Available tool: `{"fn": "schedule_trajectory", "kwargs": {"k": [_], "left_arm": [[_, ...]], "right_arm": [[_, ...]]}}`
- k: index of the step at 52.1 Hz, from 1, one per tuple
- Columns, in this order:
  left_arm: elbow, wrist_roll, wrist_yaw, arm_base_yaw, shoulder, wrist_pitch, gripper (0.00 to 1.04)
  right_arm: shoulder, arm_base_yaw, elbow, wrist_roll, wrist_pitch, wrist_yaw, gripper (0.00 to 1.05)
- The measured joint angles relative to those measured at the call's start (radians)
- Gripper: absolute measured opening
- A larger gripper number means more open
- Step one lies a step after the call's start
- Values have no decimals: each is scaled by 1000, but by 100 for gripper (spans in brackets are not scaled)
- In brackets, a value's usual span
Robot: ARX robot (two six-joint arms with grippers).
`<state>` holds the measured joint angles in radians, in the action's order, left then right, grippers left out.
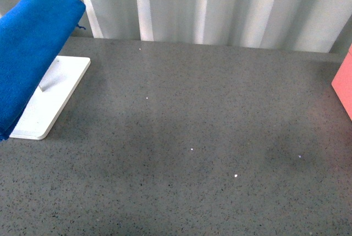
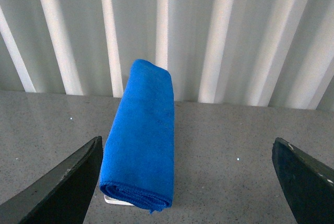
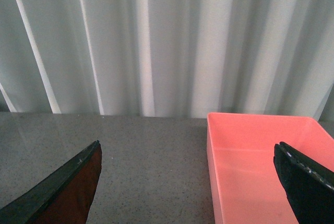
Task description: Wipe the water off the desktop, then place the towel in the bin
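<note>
The blue towel (image 1: 30,49) hangs folded over a stand at the far left of the dark grey speckled desktop (image 1: 192,109). In the left wrist view the towel (image 2: 141,130) lies ahead of my open, empty left gripper (image 2: 187,141), nearer one finger (image 2: 68,187). The salmon-pink bin (image 1: 344,84) shows at the right edge. In the right wrist view the bin (image 3: 261,172) lies ahead of my open, empty right gripper (image 3: 187,144), on the side of one finger (image 3: 305,182). Neither gripper shows in the front view. Faint darker patches (image 1: 286,153) mark the desktop; I cannot tell if they are water.
A flat white tray (image 1: 49,101) with an upright post stands under the towel at the left. A corrugated pale wall (image 1: 220,5) runs along the back edge of the desktop.
</note>
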<state>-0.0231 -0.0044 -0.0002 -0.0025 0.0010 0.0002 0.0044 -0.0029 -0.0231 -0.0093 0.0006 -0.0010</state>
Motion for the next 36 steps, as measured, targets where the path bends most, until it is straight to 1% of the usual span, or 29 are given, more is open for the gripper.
{"fn": "schedule_trajectory", "kwargs": {"k": [36], "left_arm": [[0,0,0,0,0,0,98]], "right_arm": [[0,0,0,0,0,0,98]]}}
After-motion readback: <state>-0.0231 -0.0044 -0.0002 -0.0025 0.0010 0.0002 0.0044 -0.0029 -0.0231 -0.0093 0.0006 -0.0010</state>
